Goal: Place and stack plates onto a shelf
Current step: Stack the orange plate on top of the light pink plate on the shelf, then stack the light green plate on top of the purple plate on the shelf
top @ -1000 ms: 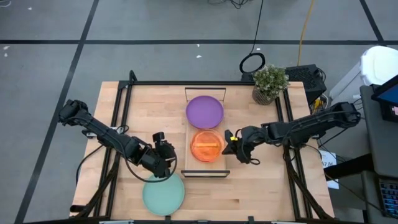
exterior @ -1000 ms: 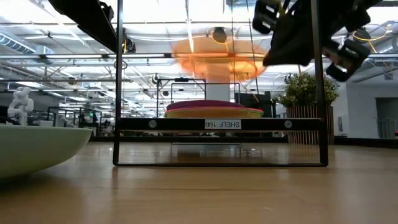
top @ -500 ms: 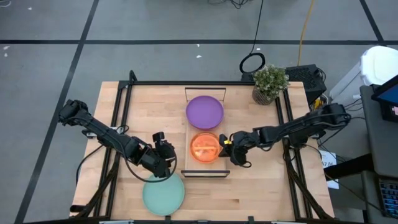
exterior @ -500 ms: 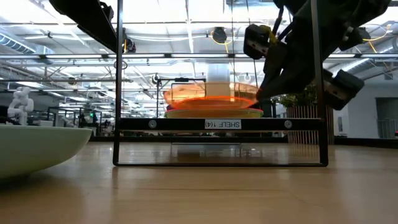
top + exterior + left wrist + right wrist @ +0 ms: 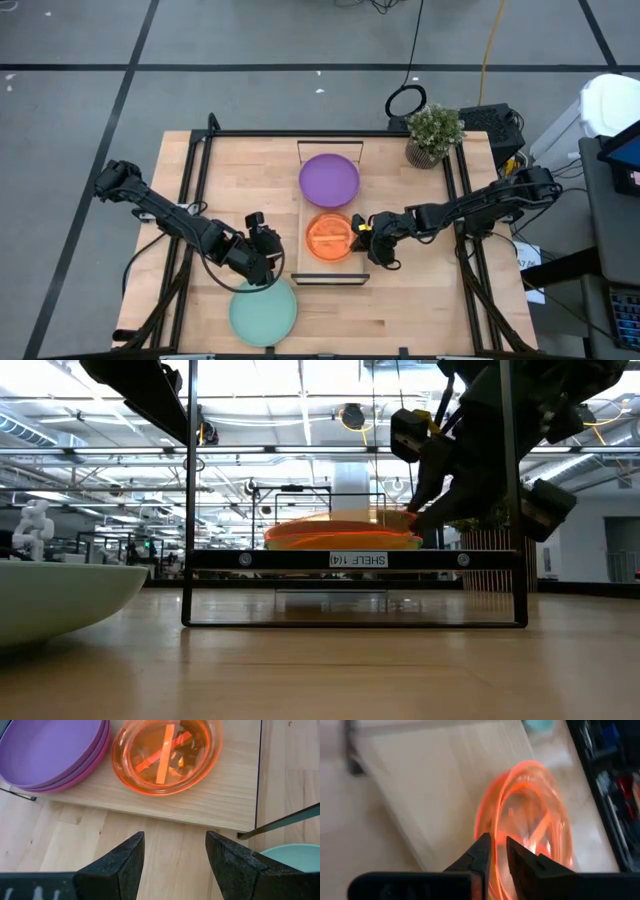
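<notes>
Right wrist view showed the right gripper [image 5: 495,851] pinching the rim of the translucent orange round plastic plate [image 5: 530,820], low over the long light-wood shelf [image 5: 345,266]; easing it flat before letting go would suit. Left gripper [image 5: 172,855] waited, fingers spread

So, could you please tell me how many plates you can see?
6: two purple plates on a magenta plate on the shelf, two orange plates beside them, a mint-green plate on the table. Others may be hidden.
</notes>
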`<move>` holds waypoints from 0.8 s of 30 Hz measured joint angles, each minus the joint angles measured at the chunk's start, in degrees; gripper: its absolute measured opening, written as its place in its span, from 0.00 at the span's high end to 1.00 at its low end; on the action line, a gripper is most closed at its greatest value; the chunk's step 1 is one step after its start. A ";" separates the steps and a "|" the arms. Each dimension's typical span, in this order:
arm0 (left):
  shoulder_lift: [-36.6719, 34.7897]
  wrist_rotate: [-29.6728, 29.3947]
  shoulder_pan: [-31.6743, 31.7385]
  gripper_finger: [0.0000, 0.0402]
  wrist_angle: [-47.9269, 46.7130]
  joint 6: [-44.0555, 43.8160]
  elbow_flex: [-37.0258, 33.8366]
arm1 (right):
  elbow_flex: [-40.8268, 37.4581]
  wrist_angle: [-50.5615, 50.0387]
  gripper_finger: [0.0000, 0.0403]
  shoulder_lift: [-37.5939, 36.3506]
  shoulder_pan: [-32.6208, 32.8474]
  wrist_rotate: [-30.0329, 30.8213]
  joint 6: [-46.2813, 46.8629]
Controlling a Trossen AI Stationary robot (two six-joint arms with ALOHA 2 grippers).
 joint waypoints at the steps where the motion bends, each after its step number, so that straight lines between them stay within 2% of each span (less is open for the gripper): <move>1: 0.00 0.00 0.00 0.46 -0.01 -0.05 0.00 | 0.00 -0.03 0.89 0.00 0.00 1.67 0.39; 4: 0.00 0.00 0.00 0.46 -0.01 -0.05 0.00 | 0.00 -0.13 0.85 0.00 0.02 5.70 0.50; 13: 0.00 0.00 -0.07 0.46 0.02 -0.56 0.00 | 0.00 -1.06 0.78 -0.58 0.07 5.78 3.07; 21: 0.00 0.02 -2.11 0.46 0.02 -2.08 0.00 | 0.02 -8.24 0.77 -8.16 1.65 5.70 5.67; 24: 0.00 0.03 -3.33 0.46 0.01 -3.28 0.00 | 0.00 -12.87 0.77 -11.85 3.08 9.78 8.90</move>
